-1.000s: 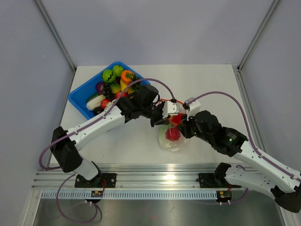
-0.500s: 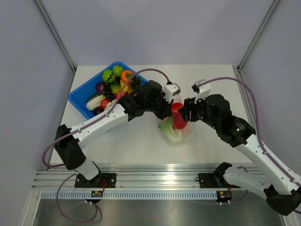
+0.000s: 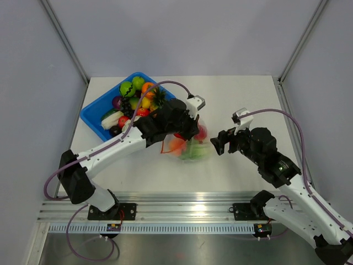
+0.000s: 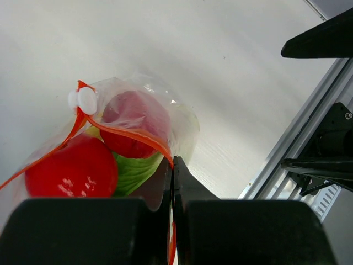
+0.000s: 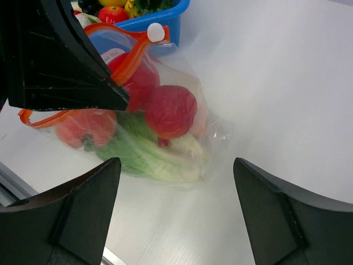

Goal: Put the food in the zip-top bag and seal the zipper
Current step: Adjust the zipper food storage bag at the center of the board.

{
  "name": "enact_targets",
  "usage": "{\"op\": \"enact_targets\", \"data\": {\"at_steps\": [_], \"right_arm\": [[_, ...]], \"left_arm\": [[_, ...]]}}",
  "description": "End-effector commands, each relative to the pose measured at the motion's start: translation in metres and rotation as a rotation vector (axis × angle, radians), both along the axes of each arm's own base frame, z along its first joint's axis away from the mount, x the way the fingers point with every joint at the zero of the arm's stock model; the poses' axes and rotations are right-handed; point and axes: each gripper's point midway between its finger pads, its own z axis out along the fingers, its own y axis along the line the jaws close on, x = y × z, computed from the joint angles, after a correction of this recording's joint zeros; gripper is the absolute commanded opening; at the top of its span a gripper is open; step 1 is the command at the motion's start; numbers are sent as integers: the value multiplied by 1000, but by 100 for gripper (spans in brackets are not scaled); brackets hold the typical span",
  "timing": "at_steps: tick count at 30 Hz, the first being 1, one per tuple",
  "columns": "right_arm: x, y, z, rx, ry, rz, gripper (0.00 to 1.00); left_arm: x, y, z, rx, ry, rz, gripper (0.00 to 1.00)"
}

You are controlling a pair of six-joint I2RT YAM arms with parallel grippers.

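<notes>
The left pincer [image 4: 172,165] pinches the zipper [image 4: 132,135]. The zip-top bag [image 3: 193,150] hangs above the counter, its mouth at the top and its closed end toward the bottom. The right pincer [image 5: 176,163] is spread.

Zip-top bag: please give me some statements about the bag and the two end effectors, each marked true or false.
1. The left end effector is shut on the zipper. True.
2. The right end effector grips the zip-top bag. False: it is open and apart from the bag.
3. The bag contains red pieces and lettuce. True.
4. The blue bin contains nothing. False: it holds several pieces of food.
</notes>
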Motion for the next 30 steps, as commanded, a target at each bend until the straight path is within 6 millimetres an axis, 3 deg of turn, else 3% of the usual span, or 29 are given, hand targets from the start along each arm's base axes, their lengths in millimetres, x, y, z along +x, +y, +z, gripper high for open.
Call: {"op": "enact_targets", "data": {"at_steps": [1,6,14,25,30], "right_arm": [[6,2,43,59,-188,20,91],[-1,35,30,40,-86,197,84],[4,53,15,39,-34,287,80],[22,48,-12,20,9,309,74],[20,53,-20,21,28,356,55]], "left_arm": [[-3,-4,30,-97,-80,-23,0],[-20,-1,21,-107,-82,-110,0],[-47,16,11,-110,-120,-220,0],[-58,16,0,-94,-98,-300,0],[-58,13,-1,-97,-91,-310,0]]}}
